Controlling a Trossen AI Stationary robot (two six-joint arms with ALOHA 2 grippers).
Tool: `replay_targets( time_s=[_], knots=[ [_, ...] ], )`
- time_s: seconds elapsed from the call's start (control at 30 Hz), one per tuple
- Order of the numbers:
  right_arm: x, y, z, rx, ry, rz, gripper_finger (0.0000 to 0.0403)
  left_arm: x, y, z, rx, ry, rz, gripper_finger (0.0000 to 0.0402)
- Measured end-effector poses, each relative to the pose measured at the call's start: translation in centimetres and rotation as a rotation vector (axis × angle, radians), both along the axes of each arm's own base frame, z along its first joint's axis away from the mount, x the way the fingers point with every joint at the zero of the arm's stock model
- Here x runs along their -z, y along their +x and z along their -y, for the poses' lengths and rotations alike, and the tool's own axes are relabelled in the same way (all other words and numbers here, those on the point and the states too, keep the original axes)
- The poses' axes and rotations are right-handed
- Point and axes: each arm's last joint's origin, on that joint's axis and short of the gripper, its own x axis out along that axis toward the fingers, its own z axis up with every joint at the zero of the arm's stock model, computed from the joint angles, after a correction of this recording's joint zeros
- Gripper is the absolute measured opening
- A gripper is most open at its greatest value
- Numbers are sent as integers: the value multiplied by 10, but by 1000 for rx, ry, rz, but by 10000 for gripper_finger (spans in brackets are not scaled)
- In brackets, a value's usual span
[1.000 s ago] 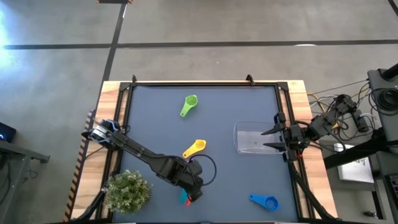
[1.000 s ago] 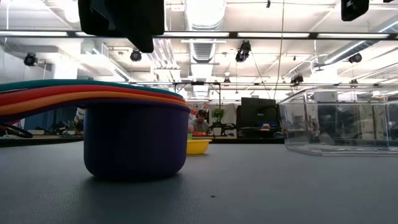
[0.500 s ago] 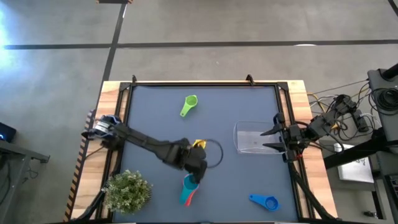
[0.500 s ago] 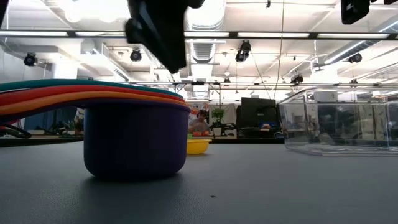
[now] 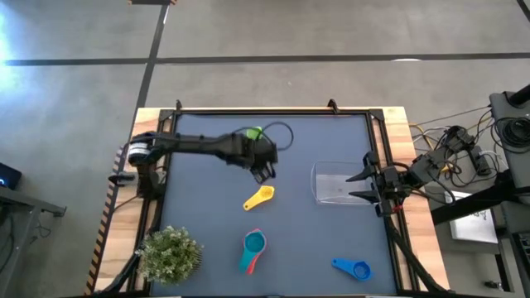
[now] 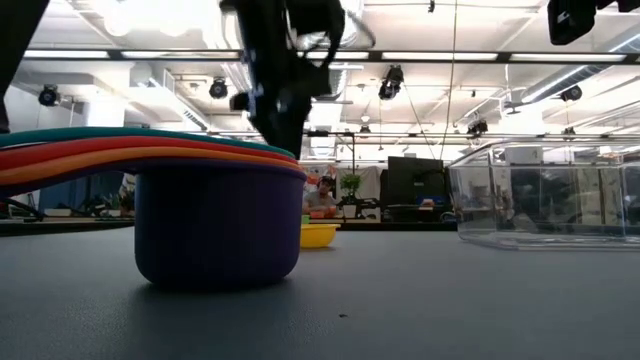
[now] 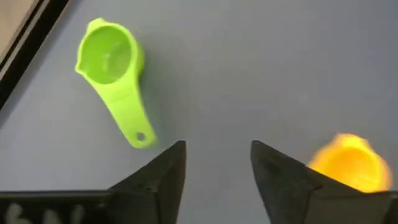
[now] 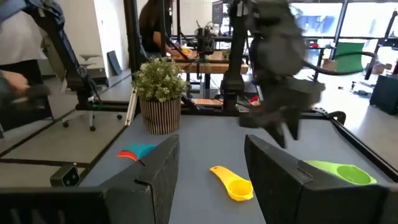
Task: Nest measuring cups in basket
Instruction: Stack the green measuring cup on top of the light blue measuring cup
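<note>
Left end effector (image 5: 263, 172) open above table between green cup (image 5: 251, 138) and yellow cup (image 5: 259, 198)

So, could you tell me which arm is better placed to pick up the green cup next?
Left. The left gripper, open and empty, hovers right beside the green cup, while the right gripper waits at the basket across the table.

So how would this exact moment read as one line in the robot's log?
left tool: open, empty, between green cup and yellow cup | right tool: open, at clear basket | basket: empty

Bright ceiling lights, even illumination, soft shadows; moving arm blurred.
</note>
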Motion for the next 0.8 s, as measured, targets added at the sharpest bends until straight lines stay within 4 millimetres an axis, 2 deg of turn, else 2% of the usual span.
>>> replay_targets(
  time_s=[0.17, 0.33, 0.5, 0.8],
  knots=[
    [2, 0, 0, 2, 12, -19, 171, 25, -11, -43, -52, -34, 34, 229],
    [3, 0, 0, 2, 16, -31, 171, 51, -20, -64, -73, -57, 91, 270],
    [3, 0, 0, 3, 17, -30, 171, 63, -32, -84, -135, -52, 85, 283],
    [2, 0, 0, 5, 11, -21, 171, 71, -38, -108, -189, -25, 97, 284]
  ],
)
